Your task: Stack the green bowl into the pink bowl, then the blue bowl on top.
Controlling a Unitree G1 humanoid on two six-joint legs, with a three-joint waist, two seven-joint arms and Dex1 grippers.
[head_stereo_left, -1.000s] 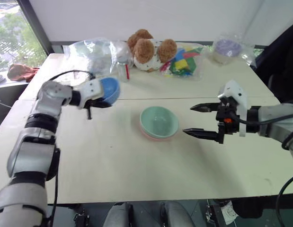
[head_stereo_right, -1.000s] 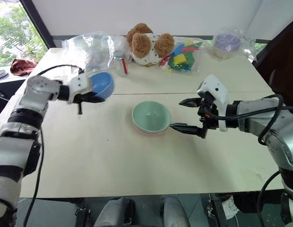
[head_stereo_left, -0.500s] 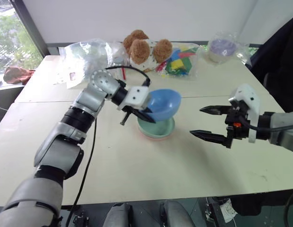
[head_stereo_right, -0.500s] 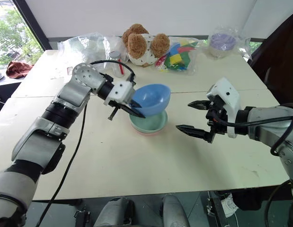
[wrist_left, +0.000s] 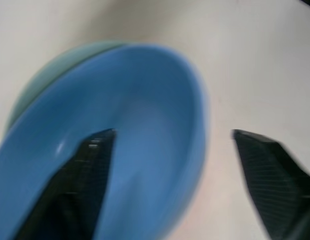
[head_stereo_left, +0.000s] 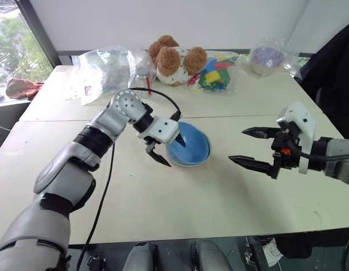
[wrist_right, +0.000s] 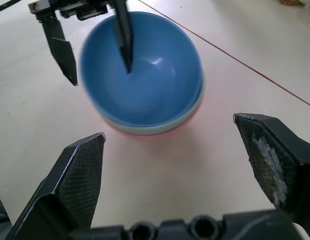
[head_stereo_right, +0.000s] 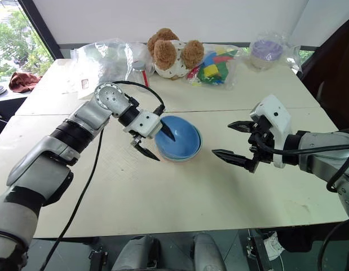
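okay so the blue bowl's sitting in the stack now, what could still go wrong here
The left gripper is open, but one finger hangs inside the blue bowl and the other outside its rim; pulling away sideways could catch the rim and drag or tip the stack. The blue bowl may also sit slightly off-centre on the green bowl and the pink bowl, so a nudge could unseat it.

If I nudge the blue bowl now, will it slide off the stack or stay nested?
Likely stays: the blue bowl sits deep in the green bowl. Smooth plastic probably lets it slip or spin. The stack looks light and may slide together.
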